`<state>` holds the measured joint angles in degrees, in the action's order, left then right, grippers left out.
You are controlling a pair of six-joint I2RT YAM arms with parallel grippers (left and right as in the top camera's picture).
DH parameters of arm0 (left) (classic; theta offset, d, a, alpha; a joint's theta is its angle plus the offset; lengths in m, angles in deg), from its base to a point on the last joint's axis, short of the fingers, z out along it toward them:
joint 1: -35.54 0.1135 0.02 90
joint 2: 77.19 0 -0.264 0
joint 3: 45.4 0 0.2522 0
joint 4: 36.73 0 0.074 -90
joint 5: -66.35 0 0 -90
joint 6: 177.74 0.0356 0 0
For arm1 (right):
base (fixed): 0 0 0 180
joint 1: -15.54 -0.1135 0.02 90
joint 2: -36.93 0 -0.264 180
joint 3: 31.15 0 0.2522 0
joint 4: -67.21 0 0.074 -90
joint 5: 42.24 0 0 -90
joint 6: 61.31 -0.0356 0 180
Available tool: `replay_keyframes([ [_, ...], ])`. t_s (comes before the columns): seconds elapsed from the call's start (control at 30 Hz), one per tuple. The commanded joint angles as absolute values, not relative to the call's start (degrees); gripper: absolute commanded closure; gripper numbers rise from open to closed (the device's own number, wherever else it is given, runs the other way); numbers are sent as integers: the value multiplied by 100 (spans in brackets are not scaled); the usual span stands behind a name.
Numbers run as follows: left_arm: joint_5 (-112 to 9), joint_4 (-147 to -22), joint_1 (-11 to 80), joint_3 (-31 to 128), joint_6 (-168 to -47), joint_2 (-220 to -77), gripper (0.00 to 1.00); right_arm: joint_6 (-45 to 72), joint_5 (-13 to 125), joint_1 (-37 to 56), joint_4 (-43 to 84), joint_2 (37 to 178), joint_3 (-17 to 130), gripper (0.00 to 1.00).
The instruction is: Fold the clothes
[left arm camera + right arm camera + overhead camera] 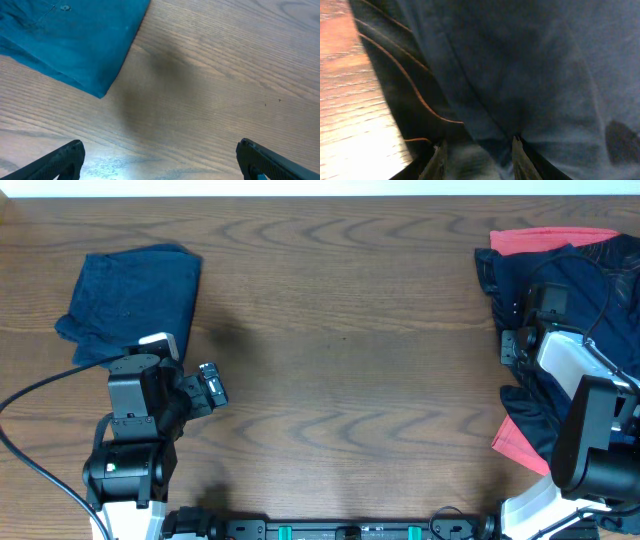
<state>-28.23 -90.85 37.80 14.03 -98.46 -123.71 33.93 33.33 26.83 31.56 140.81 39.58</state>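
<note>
**Clothes at both ends of the table, one piece folded**

A folded navy garment [130, 295] lies flat at the far-left part of the table [340, 330]. The left gripper [160, 162] hangs over bare table just beside it, jaws released wide. At the table's right edge a loose navy garment [530, 75], a black garment [395, 75] and a coral-red garment [550, 238] lie heaped. The right gripper [479, 160] is down on the heap, jaws partly apart with navy cloth between them. Whether it grasps the cloth cannot be told.

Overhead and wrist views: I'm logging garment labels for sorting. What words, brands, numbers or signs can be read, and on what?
None can be read. The folded navy garment shows no label or print; the black garment bears only thin orange lines. Green marks on the base rail are too small to tell.
</note>
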Motion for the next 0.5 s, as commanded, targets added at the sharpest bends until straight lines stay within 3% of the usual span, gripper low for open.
replay_keyframes([
  [0.0,-2884,-9094,3810,1492,-9903,-12386,2,3364,3018,2656,3239,14111,3949,60],
  [0.33,-2884,-9096,3808,1492,-9903,-12386,2,3347,2996,2825,3366,14114,3949,68],
  [0.47,-2884,-9096,3808,1492,-9903,-12386,2,3349,2996,2829,3335,14116,3949,67],
])
